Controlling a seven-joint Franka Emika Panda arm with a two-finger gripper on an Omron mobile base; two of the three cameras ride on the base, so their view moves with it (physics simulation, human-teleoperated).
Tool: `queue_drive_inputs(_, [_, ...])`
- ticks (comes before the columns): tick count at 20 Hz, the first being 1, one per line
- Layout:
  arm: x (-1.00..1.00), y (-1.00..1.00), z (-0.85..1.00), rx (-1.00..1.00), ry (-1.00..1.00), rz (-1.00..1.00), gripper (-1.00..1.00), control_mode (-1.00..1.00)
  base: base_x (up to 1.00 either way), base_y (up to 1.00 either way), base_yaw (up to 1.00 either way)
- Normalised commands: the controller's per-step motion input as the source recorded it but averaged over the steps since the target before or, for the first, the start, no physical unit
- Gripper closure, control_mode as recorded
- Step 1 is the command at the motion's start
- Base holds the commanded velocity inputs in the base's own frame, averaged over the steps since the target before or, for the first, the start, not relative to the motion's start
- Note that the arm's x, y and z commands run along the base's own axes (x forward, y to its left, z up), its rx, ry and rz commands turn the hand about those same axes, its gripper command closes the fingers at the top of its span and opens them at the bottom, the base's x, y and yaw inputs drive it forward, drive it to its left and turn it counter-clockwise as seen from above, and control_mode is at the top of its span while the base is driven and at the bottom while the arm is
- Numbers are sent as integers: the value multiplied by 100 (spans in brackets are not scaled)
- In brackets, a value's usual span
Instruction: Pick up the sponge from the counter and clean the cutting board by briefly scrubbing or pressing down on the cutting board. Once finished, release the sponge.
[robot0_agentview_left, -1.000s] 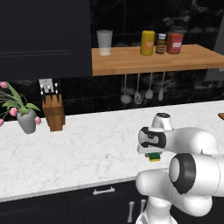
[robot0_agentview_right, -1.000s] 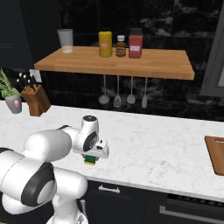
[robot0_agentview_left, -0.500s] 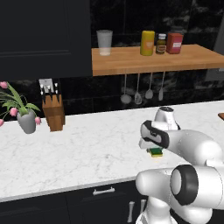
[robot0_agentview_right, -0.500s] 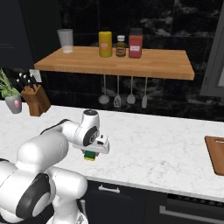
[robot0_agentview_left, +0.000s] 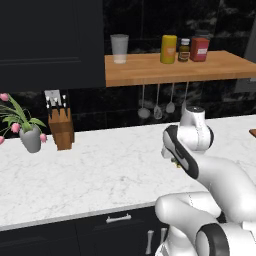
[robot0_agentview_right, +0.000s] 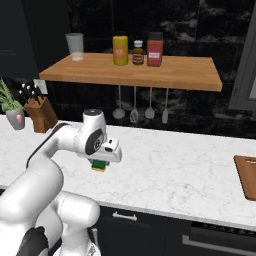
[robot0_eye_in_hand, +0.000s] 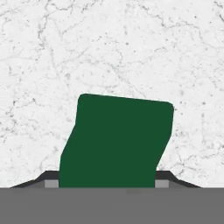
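The sponge (robot0_agentview_right: 100, 165), dark green on top and yellow below, is clamped in my gripper (robot0_agentview_right: 102, 161) just above the white marble counter (robot0_agentview_right: 175, 170), near its front middle. In the hand view the sponge's green top (robot0_eye_in_hand: 116, 140) sits slightly askew between the two dark fingertips (robot0_eye_in_hand: 47, 177), with bare counter (robot0_eye_in_hand: 109, 43) beyond it. My gripper (robot0_eye_in_hand: 107, 179) is shut on it. The reddish-brown cutting board (robot0_agentview_right: 246, 175) lies flat at the counter's far right end, well away from the gripper. A corner of the cutting board (robot0_agentview_left: 252, 132) shows at the right edge of the left base view.
A wooden knife block (robot0_agentview_left: 61, 131) and a potted pink-flowered plant (robot0_agentview_left: 27, 132) stand at the counter's left rear. Above, a wooden wall shelf (robot0_agentview_right: 135, 72) carries a glass (robot0_agentview_right: 75, 46) and bottles. Utensils (robot0_agentview_right: 134, 107) hang under the shelf. Open marble lies between sponge and board.
The gripper has risen a little with the sponge held in it, and the arm's elbow has swung over. The jaws have stayed closed on the sponge.
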Motion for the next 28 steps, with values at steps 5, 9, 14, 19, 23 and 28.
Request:
queue_drive_inputs(5, [-14,6,63,-6,-2,0,100,-100,0,0,0])
queue_drive_inputs(9, [-14,3,38,-3,0,0,100,-100,0,0,0])
queue_drive_inputs(14, [-22,0,31,-1,0,0,100,-100,0,0,0])
queue_drive_inputs(19, [-25,-13,11,0,0,0,100,100,-21,-28,-1])
queue_drive_inputs(23, [0,0,0,0,0,0,100,100,-42,-94,0])
queue_drive_inputs(28, [0,0,0,0,0,0,100,100,-5,-100,0])
